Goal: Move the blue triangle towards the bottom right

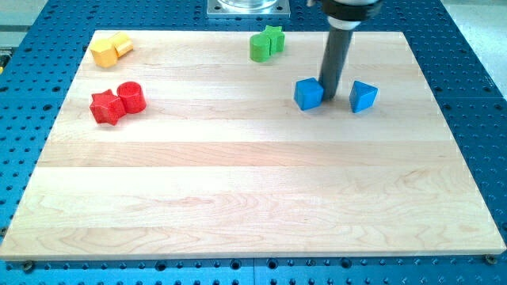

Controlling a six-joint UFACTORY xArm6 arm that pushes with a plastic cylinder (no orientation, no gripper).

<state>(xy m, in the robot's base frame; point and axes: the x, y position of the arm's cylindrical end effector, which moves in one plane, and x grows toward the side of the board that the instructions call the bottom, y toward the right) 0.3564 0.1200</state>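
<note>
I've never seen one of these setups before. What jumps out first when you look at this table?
The dark rod comes down from the view's top, and my tip sits between two blue blocks: a blue cube at its left and the blue triangle at its right. Bright pairs dot the wooden board: yellow blocks top left, red blocks below them, green blocks top centre.

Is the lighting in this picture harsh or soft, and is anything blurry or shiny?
In the camera view the light is soft and even: the blocks cast only faint, short shadows on the wooden board. No strong glare shows on the wood. My tip, between the blue cube and the blue triangle, looks blurred; the frame is slightly soft overall.
</note>
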